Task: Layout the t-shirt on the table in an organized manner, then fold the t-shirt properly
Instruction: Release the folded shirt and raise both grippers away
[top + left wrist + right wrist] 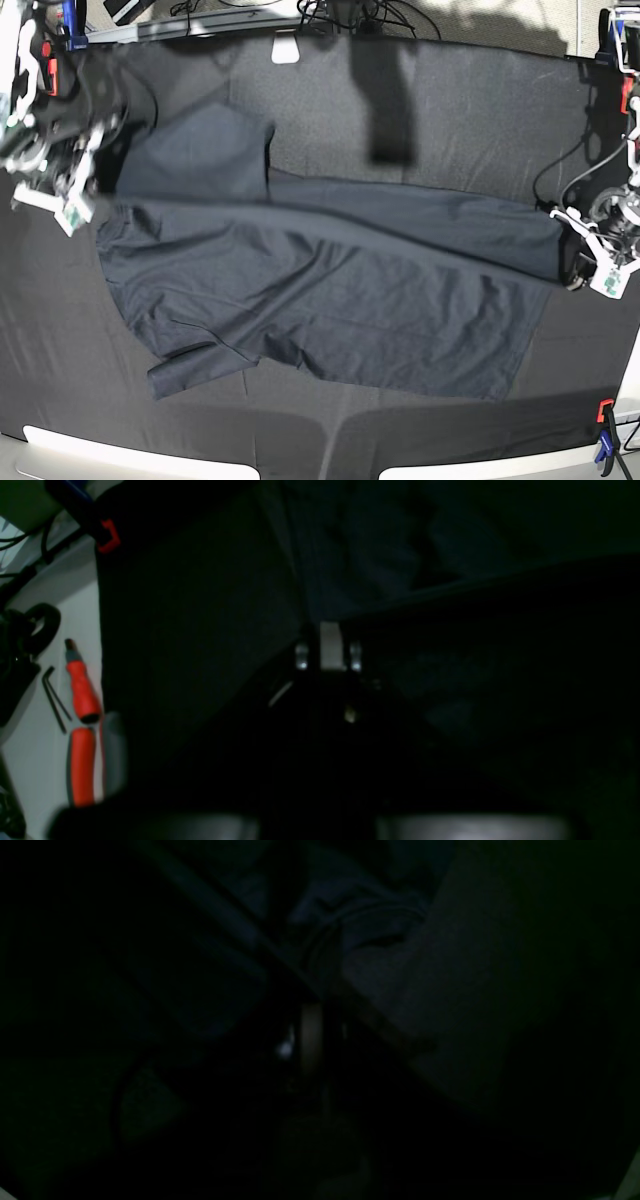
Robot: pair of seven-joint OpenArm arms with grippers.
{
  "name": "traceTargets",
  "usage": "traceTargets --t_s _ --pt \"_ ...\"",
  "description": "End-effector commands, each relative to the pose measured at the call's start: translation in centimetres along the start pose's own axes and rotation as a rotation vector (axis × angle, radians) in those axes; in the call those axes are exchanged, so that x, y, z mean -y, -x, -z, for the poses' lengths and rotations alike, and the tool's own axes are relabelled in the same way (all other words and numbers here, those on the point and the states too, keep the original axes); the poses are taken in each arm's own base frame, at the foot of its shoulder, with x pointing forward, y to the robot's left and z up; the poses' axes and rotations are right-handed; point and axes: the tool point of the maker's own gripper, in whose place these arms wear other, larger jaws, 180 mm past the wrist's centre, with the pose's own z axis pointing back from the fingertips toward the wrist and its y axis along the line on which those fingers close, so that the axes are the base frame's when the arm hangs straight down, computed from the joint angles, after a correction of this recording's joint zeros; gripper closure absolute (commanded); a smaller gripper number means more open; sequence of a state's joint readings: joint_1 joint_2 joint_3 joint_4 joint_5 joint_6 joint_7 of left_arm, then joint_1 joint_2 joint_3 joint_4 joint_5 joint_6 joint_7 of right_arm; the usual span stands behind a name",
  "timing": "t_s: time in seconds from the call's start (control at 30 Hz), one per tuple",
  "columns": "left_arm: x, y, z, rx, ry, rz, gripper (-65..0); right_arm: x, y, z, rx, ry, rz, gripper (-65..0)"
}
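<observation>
T-shirt (330,290) lies stretched between both grippers; left gripper (572,262) and right gripper (100,170) pinch its ends.

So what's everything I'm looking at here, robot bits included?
t-shirt: one, dark navy, spread wide across the middle of the table, wrinkled, top edge folded over.
table: one, covered in matte black cloth, filling the base view.
clamps: a few, orange and blue, at the table's corners.
screwdriver: one, orange handle, on the white surface beside the table, in the left wrist view.
hex keys: two, black, next to the screwdriver.
cables: several, black, along the far edge.
left tool: one, at the shirt's edge on the base view's right.
right tool: one, at the shirt's edge on the base view's left.
</observation>
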State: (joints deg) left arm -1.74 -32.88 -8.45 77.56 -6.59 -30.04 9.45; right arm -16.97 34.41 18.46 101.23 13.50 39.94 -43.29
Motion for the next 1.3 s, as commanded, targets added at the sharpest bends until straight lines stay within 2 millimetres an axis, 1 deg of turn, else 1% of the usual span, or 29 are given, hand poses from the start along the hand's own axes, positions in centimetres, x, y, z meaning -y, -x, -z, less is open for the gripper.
traceTargets --t_s 0.0,0.03,0.07,0.1,0.23,0.33,0.43,0.5,0.6,0.67,0.77,0.9,0.97,1.1,1.2,1.27 --pt "-1.8 -1.7 -0.2 0.044 -0.039 0.018 -10.3 1.4 -0.8 -0.6 0.012 0.030 -0.019 -13.3" --pt "-1.8 -1.8 -0.2 0.044 -0.041 0.018 -18.0 1.5 -0.9 -0.6 0.014 0.034 -0.019 -18.5" --pt "-1.8 -1.8 -0.2 0.045 -0.040 0.018 -23.9 1.7 -1.1 -0.6 0.016 0.038 -0.019 -22.2" --pt "-1.8 -1.8 -0.2 0.045 -0.040 0.019 -26.2 1.8 -1.3 -0.6 0.020 0.041 -0.019 -23.7" --pt "-1.8 -1.8 -0.2 0.045 -0.041 0.020 -26.3 2.5 -1.8 -0.7 0.020 0.060 -0.012 -23.8" --pt "-1.7 -2.0 -0.3 0.025 -0.040 0.032 -26.2 3.0 -1.7 -0.8 0.005 0.079 0.008 -23.7" --pt "-1.4 -2.9 -0.5 0.004 -0.038 0.058 -26.2 3.1 -1.7 -0.9 0.008 0.084 0.014 -23.7" --pt "-0.5 -4.1 -1.1 0.026 -0.019 0.058 -26.2 3.2 -2.2 -1.2 0.045 0.066 0.051 -23.7" --pt "2.2 -6.1 -2.6 0.087 0.033 0.072 -26.2 2.6 -3.2 -2.5 0.109 -0.001 0.107 -23.6" --pt "4.1 -6.9 -3.9 0.110 0.064 0.112 -26.2 1.7 -3.7 -3.6 0.129 -0.040 0.124 -23.5" --pt "6.4 -7.5 -5.7 0.126 0.099 0.162 -26.2 -0.8 -4.5 -5.5 0.144 -0.081 0.065 -23.5" --pt "8.9 -7.1 -7.4 0.118 0.145 0.167 -26.2 -5.1 -6.1 -8.2 0.209 -0.120 -0.039 -23.4" --pt "10.3 -6.7 -8.0 0.112 0.165 0.147 -26.2 -6.7 -6.5 -9.2 0.229 -0.128 -0.067 -22.8" --pt "13.1 -6.0 -9.4 0.114 0.204 0.083 -26.0 -8.1 -5.9 -9.5 0.214 -0.139 -0.063 -21.8" --pt "15.5 -6.2 -10.4 0.130 0.267 0.065 -26.0 -9.1 -5.4 -9.4 0.208 -0.166 -0.039 -21.8" --pt "16.2 -6.7 -10.8 0.144 0.279 0.054 -26.0 -10.0 -4.9 -9.0 0.185 -0.180 -0.046 -21.8"
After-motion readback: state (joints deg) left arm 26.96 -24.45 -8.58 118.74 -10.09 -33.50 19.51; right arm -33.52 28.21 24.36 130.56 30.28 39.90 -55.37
